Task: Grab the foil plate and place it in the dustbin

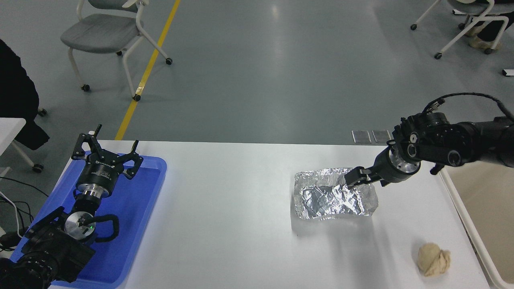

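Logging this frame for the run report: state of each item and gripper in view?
foil plate: upright on the table, not lifted.
right gripper: above the plate's right side; open or shut unclear.
left gripper: open, parked over the blue tray.
dustbin: at right edge, open-topped.
paper lump: on table, untouched.
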Available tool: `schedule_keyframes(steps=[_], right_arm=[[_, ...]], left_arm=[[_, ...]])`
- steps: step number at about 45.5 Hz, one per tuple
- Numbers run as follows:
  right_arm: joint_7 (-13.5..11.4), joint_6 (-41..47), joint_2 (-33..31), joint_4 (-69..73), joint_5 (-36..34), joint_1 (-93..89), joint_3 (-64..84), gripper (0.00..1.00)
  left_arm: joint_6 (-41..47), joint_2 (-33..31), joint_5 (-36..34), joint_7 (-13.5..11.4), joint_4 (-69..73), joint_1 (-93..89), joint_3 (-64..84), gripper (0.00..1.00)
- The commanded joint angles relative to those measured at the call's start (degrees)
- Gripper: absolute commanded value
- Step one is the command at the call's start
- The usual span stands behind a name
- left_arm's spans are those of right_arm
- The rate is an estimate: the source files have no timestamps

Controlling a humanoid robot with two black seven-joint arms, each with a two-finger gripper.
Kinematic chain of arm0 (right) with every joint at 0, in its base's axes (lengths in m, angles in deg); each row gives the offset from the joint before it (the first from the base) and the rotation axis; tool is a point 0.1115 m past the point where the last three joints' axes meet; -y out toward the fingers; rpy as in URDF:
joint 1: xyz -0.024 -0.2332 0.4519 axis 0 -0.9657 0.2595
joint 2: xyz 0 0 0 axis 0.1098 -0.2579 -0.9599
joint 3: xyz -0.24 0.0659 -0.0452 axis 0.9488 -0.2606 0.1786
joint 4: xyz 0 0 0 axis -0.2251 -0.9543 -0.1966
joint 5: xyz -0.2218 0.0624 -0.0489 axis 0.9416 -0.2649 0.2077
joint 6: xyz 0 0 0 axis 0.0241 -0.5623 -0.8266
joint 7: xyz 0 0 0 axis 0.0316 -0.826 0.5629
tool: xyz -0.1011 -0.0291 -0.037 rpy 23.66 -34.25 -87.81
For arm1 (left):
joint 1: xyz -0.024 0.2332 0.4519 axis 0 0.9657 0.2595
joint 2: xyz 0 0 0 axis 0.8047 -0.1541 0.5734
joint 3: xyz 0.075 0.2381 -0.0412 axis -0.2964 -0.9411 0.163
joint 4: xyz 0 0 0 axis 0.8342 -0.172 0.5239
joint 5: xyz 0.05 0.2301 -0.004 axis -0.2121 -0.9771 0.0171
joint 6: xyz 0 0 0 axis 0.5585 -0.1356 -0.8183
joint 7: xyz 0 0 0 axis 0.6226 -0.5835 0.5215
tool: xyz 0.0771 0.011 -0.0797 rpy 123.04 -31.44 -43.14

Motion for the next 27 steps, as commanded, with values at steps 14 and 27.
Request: schedule_keyframes(steps=[14,27], right_arm=[[-2.8,-15.0,4.0,-10.3,1.1,-12.5,-1.2,1.0],[-4.1,-16.7,4.3,-10.8,1.9,-13.8,-1.2,0.89]], left_arm=[[0.0,0.0,0.0,0.0,0.0,0.0,0.0,1.0],[0.0,0.0,0.0,0.0,0.0,0.0,0.0,1.0]])
